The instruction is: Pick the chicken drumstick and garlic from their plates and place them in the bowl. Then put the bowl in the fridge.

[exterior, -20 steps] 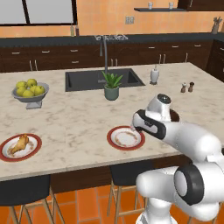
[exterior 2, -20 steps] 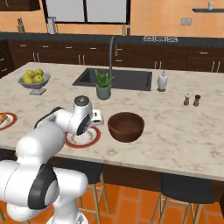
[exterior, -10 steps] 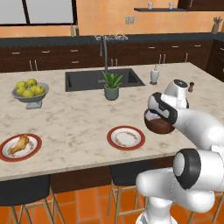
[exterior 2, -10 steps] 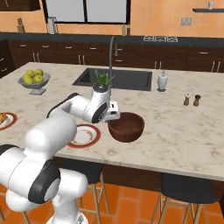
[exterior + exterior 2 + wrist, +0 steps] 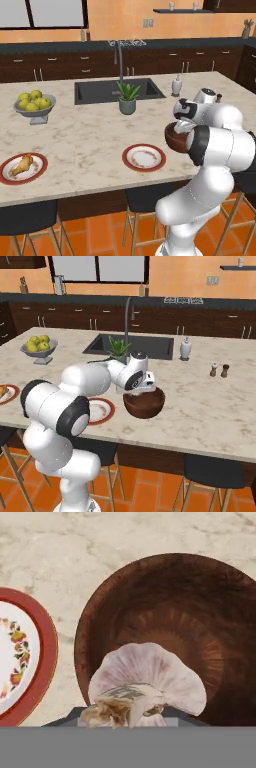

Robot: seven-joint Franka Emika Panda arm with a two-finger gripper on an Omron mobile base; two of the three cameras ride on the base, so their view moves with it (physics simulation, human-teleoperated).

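1. The gripper [image 5: 145,387] was seen poised over the bowl [image 5: 144,402], which stood on the marble bench [image 5: 210,406].
2. The garlic [image 5: 147,683] was held clamped in the gripper, above the bowl's inside (the finger tips were mostly hidden behind the bulb).
3. One plate [image 5: 144,157] was left bare just beside the bowl.
4. The chicken drumstick [image 5: 22,164] was lying on the other plate [image 5: 23,169], well apart from the bowl, near the bench's front edge.
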